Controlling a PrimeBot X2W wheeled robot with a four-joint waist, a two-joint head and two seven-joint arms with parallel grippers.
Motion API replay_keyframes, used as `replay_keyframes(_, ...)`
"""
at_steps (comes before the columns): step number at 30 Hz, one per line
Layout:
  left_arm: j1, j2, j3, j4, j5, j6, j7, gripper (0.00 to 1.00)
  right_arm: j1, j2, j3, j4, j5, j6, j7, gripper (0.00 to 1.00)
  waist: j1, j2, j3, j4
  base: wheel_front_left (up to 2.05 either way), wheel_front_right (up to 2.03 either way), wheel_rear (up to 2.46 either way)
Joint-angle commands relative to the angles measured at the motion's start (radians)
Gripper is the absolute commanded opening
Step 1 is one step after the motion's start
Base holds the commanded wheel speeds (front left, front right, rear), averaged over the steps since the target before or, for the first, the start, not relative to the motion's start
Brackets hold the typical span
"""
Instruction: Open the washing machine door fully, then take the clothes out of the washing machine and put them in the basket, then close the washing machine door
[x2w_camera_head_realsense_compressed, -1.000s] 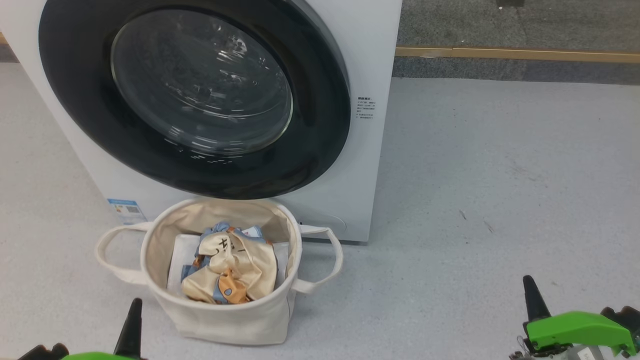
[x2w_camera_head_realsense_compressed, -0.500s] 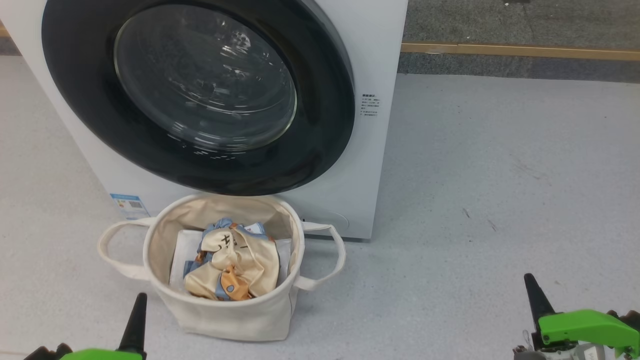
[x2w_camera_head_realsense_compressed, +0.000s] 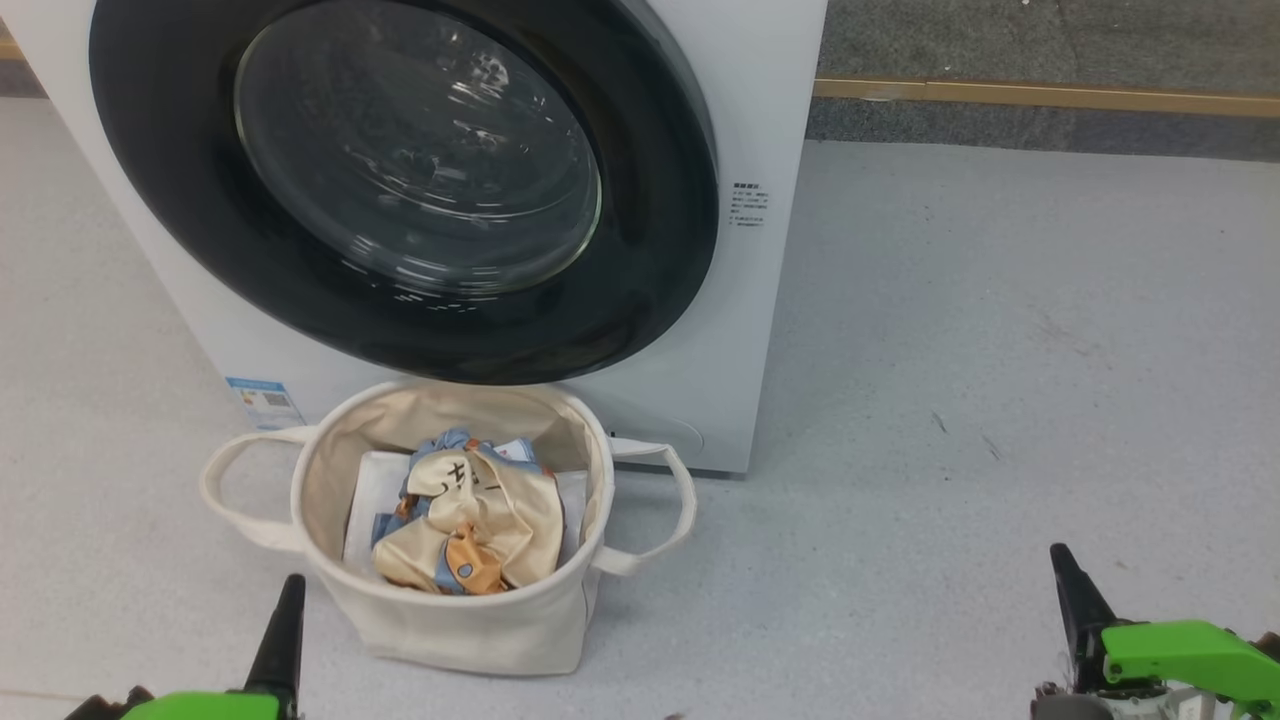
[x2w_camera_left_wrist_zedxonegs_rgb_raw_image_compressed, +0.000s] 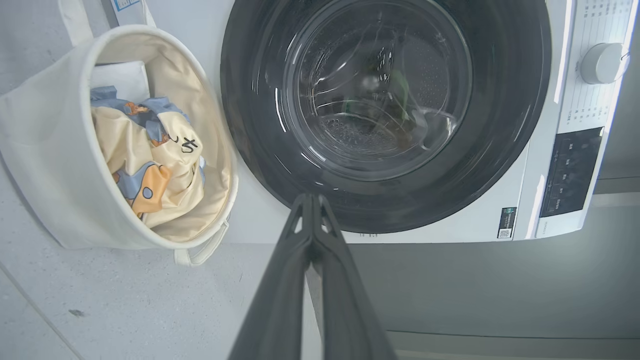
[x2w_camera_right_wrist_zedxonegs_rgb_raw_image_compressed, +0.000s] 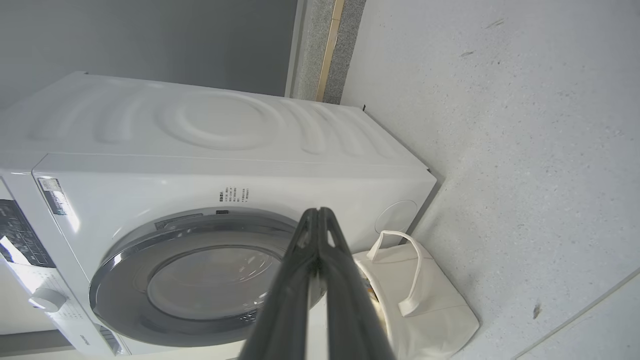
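The washing machine (x2w_camera_head_realsense_compressed: 765, 110) stands on the floor with the washing machine door (x2w_camera_head_realsense_compressed: 170, 200) flat against its front; through the glass the drum looks bare (x2w_camera_left_wrist_zedxonegs_rgb_raw_image_compressed: 380, 90). The cream basket (x2w_camera_head_realsense_compressed: 470, 625) sits right in front of it, below the door. The clothes (x2w_camera_head_realsense_compressed: 470, 520), cream and light blue with orange prints, lie bunched inside the basket. My left gripper (x2w_camera_head_realsense_compressed: 285, 610) is shut, low at the basket's near left. My right gripper (x2w_camera_head_realsense_compressed: 1065, 580) is shut, far off to the right over bare floor. Both wrist views show the fingers (x2w_camera_left_wrist_zedxonegs_rgb_raw_image_compressed: 300, 240) (x2w_camera_right_wrist_zedxonegs_rgb_raw_image_compressed: 305, 260) pressed together, holding nothing.
A flat white pad (x2w_camera_head_realsense_compressed: 362, 500) lies under the clothes in the basket. A wooden strip (x2w_camera_head_realsense_compressed: 1050, 97) and dark carpet run behind the machine on the right. The machine's knob (x2w_camera_left_wrist_zedxonegs_rgb_raw_image_compressed: 600, 62) and dark control panel (x2w_camera_left_wrist_zedxonegs_rgb_raw_image_compressed: 570, 170) sit beside the door. Pale floor spreads to the right.
The whole head picture has drifted slightly, so the camera has moved a little. Door, basket and clothes stay as they were, and both grippers remain shut.
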Motion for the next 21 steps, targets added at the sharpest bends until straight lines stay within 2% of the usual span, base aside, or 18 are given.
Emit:
replay_keyframes(1, -0.053, 0.002, 0.037, -0.039, -0.018, -0.006, 0.006, 0.0, -0.049, -0.002, 0.012, -0.04, 0.021, 0.0, 0.013, 0.0, 0.0, 0.0, 0.0, 0.001, 0.0, 0.0, 0.0)
replay_keyframes(17, -0.055, -0.046, 0.073, -0.066, -0.147, -0.007, 0.052, 0.0, -0.052, 0.004, -0.015, -0.051, 0.191, 0.0, 0.059, 0.0, 0.0, 0.0, 0.011, 0.012, 0.0, 0.0, 0.0)
replay_keyframes(21, -0.056, -0.047, 0.073, -0.066, -0.148, -0.007, 0.052, 0.0, -0.052, 0.004, -0.015, -0.051, 0.193, 0.0, 0.059, 0.0, 0.0, 0.0, 0.012, 0.012, 0.0, 0.0, 0.0)
